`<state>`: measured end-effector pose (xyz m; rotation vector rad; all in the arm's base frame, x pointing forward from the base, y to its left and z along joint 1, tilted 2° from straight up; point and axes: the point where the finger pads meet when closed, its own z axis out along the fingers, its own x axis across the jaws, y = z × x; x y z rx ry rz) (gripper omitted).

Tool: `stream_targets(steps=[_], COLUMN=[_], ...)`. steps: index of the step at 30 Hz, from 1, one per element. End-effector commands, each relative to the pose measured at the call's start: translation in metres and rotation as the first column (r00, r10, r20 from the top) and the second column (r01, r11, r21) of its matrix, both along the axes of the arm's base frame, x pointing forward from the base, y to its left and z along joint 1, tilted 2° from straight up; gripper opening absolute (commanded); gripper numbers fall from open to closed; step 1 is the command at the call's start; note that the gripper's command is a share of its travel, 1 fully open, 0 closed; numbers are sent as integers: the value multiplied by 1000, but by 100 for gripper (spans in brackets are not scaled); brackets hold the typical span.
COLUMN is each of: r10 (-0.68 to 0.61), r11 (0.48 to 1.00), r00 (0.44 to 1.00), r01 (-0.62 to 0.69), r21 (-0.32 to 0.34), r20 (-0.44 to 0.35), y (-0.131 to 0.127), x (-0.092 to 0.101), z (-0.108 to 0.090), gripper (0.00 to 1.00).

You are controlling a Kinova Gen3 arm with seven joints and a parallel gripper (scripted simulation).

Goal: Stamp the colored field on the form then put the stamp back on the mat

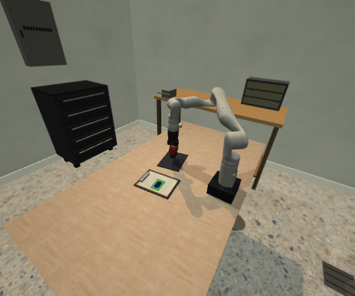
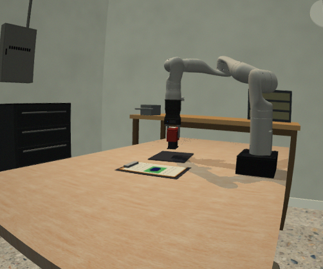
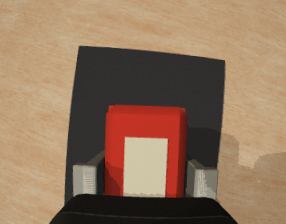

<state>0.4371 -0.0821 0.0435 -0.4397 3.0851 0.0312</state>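
Sighted from the middle of the top view, starts at ten o'clock with a grey wall cabinet [image 1: 42, 39] [image 2: 17, 64], then comes to a black drawer cabinet [image 1: 87, 120] [image 2: 44, 129] between nine and ten. Looks closed in both cases; shows nothing of what may be inside.

Continues to the form [image 1: 170, 183] [image 2: 176, 170], at about seven o'clock from the mat [image 1: 165, 163] [image 2: 166, 157] [image 3: 149, 75]. Bears a dark blue print [image 1: 158, 184] [image 2: 155, 169] within the green field [image 1: 153, 186] [image 2: 163, 168], apparently without any spill onto the paper.

Seems to be at the return step: has the stamp [image 1: 172, 150] [image 2: 172, 135] [image 3: 146, 122] upright above the mat, not touching it, clamped between the fingers of the gripper [image 1: 172, 151] [image 2: 173, 132] [image 3: 144, 166]. Calls next for checking position over the original spot, lowering straight, seating flat, then opening and rising clear. Could tip if released too high.

Ends at two o'clock with a compartment unit [image 1: 264, 93] [image 2: 276, 106]; cannot tell what fills it.
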Motion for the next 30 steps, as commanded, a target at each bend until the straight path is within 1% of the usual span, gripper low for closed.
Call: stream_targets(steps=[1,5,19,30], r10=[2,2,2,1], r11=[1000,1000,1000,1000], r00=[1000,1000,1000,1000], r01=[-2,-2,-2,-1], r21=[1,1,1,1], r20=[6,6,6,6], y=[2,2,3,3], x=[2,2,3,3], z=[-4,-7,-36,-40], gripper=[58,58,58,58])
